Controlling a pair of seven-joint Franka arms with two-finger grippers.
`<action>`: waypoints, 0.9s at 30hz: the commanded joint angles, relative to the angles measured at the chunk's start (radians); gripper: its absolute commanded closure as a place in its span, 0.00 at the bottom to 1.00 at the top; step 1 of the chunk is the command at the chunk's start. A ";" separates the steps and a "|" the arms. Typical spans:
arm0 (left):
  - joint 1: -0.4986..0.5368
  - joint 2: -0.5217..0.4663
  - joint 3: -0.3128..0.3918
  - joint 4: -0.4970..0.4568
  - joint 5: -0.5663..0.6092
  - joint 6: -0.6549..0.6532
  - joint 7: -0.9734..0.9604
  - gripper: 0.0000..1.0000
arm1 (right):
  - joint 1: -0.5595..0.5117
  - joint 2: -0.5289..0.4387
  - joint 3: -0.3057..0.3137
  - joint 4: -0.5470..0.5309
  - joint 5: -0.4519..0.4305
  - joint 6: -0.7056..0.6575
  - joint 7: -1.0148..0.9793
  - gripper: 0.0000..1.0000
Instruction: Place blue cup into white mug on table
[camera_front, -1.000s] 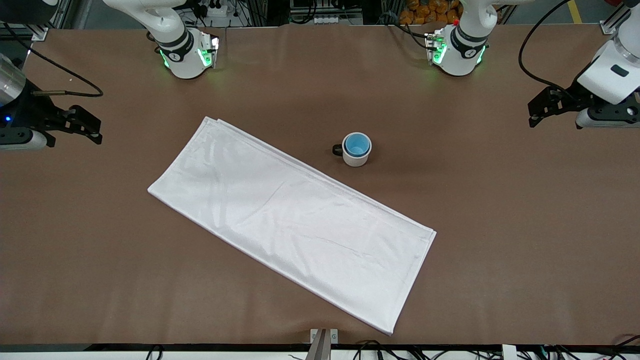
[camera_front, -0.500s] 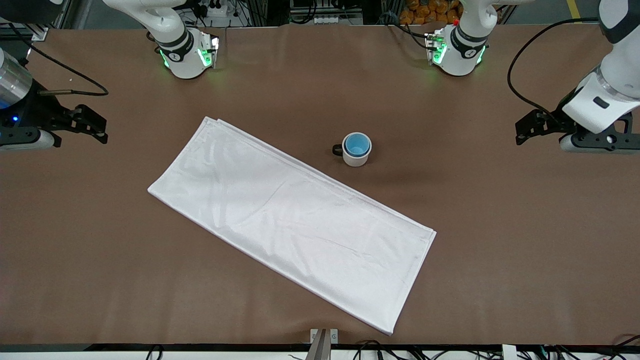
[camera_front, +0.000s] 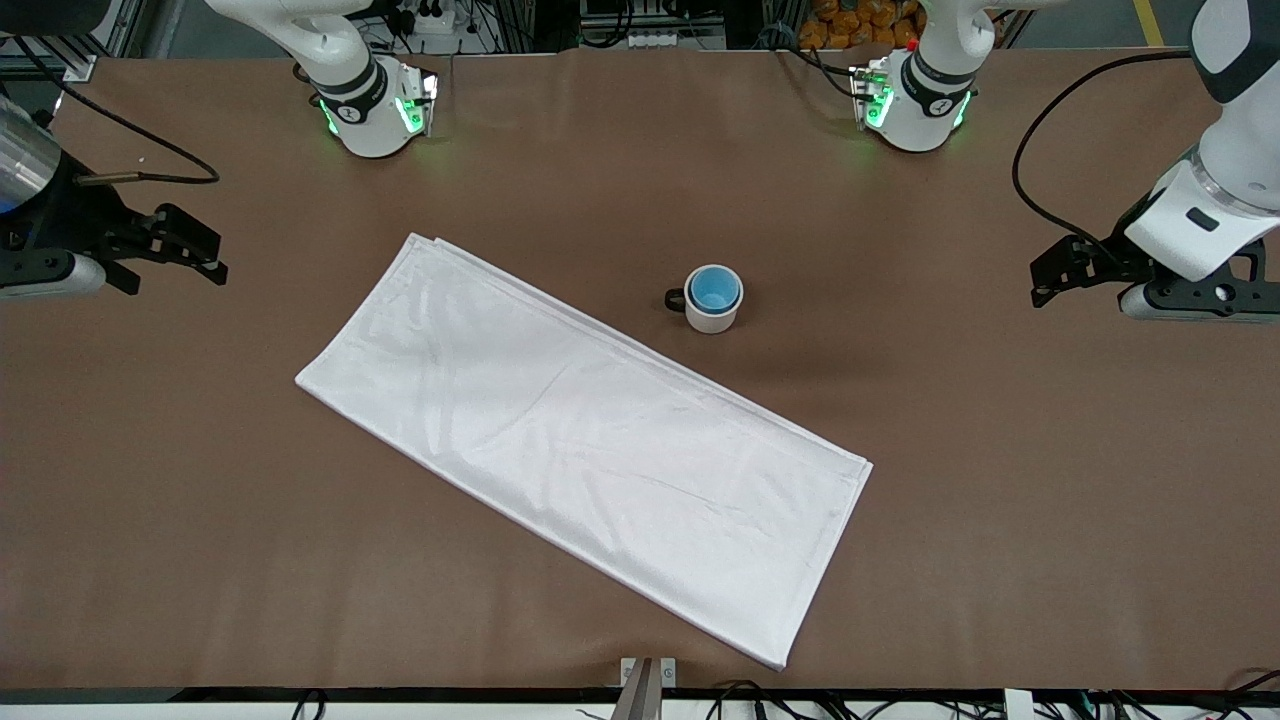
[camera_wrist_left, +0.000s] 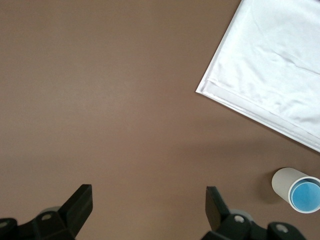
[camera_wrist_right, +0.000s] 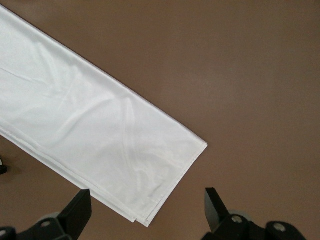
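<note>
The blue cup (camera_front: 713, 290) sits upright inside the white mug (camera_front: 712, 315), which stands on the brown table (camera_front: 1000, 480) beside the cloth's long edge. The mug's black handle points toward the right arm's end. In the left wrist view the mug (camera_wrist_left: 284, 181) and the blue cup (camera_wrist_left: 305, 197) show near the frame's edge. My left gripper (camera_front: 1042, 282) (camera_wrist_left: 148, 200) is open and empty over bare table toward the left arm's end. My right gripper (camera_front: 215, 258) (camera_wrist_right: 146, 206) is open and empty above the table by the cloth's corner.
A large white folded cloth (camera_front: 580, 440) lies diagonally across the middle of the table; it also shows in the left wrist view (camera_wrist_left: 270, 75) and the right wrist view (camera_wrist_right: 90, 130). The two arm bases (camera_front: 375, 105) (camera_front: 915, 100) stand along the table's edge farthest from the front camera.
The left gripper has shifted a little toward the mug and lower in the front view. The right gripper has shifted a little toward the cloth. The mug and cup have not moved.
</note>
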 joint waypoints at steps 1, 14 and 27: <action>-0.004 0.005 0.004 0.016 0.008 0.000 -0.014 0.00 | 0.000 -0.014 -0.004 0.002 0.017 -0.007 0.012 0.00; -0.009 0.006 0.002 0.016 0.008 -0.006 -0.020 0.00 | -0.004 -0.014 -0.004 0.000 0.012 -0.004 0.012 0.00; -0.009 0.006 0.002 0.018 0.008 -0.006 -0.018 0.00 | -0.004 -0.006 -0.005 0.000 -0.015 -0.005 0.014 0.00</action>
